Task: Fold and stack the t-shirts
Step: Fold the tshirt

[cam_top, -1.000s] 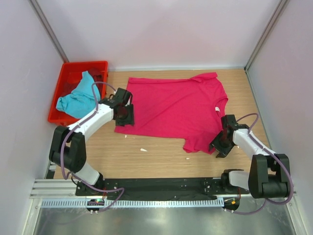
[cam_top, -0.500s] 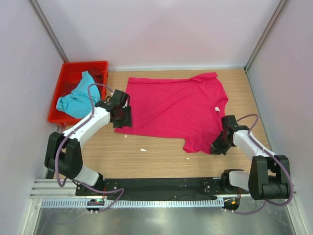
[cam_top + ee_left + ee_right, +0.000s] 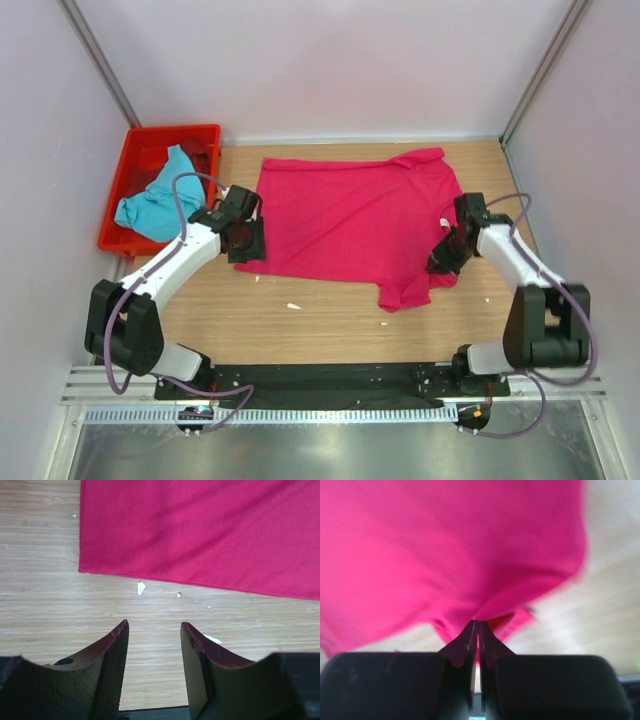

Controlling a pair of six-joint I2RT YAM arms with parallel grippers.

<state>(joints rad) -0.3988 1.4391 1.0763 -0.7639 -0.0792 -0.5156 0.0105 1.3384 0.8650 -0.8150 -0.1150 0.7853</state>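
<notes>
Two shirts are sitting at different stages. Far left, the soft turquoise-blue short-sleeved cloth t-shirt [image 3: 155, 205] is lying crumpled in the red plastic crate [image 3: 175, 130], untouched. Just right of the crate, the left hand [image 3: 245, 240] is hovering with its fingers spread, gripping nothing. Its wrist view is showing bare wooden table [image 3: 330, 325] between the fingers, with the near hem corner of the plain magenta-pink cloth t-shirt [image 3: 350, 215] just ahead and a few small white scraps [image 3: 141, 587] lying beside that corner. The pink shirt is lying spread flat across the middle of the table, collar to the right. At its right end, the right hand [image 3: 445, 262] is pressing its fingers together on a pinch of pink cloth near the shoulder by the near sleeve, and the fabric is bunching at the tips.

Judging from this, the first fold of the pink shirt is being set up, with one end gripped and the other not yet. Next, the left hand is going to need to reach forward onto the hem corner and close on it, so that both ends can be lifted and carried across evenly.
</notes>
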